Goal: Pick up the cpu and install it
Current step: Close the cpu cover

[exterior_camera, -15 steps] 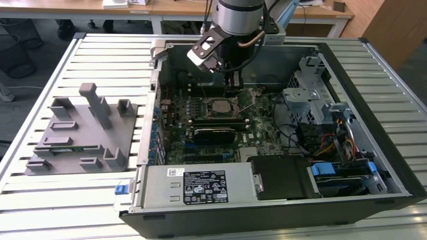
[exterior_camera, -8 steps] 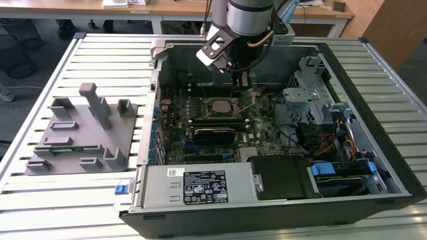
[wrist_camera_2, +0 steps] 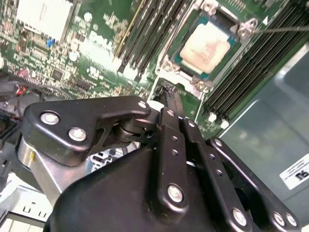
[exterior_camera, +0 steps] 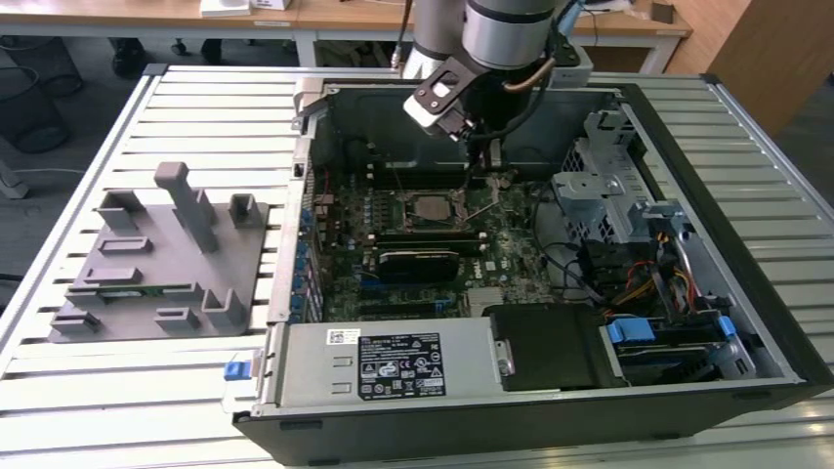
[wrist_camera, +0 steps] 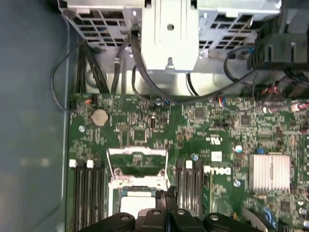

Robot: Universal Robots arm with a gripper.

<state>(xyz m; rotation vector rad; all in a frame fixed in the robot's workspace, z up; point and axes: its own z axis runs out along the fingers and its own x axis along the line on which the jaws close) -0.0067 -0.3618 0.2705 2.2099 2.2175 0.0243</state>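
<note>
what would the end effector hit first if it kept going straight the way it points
The end effector would likely meet the motherboard at the edge of the socket, beside the seated cpu; depth is unclear.

A black printed label (exterior_camera: 400, 364) and a small white sticker (exterior_camera: 342, 336) sit on the silver power supply (exterior_camera: 312, 376), their print too fine to read. A white barcode sticker (wrist_camera_2: 295, 171) stands on the grey case wall (wrist_camera_2: 260, 125), its characters illegible. White lettering (wrist_camera: 216, 170) marks the green motherboard (wrist_camera: 145, 121).

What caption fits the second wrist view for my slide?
Shut gripper beside the motherboard socket where the cpu sits.
</note>
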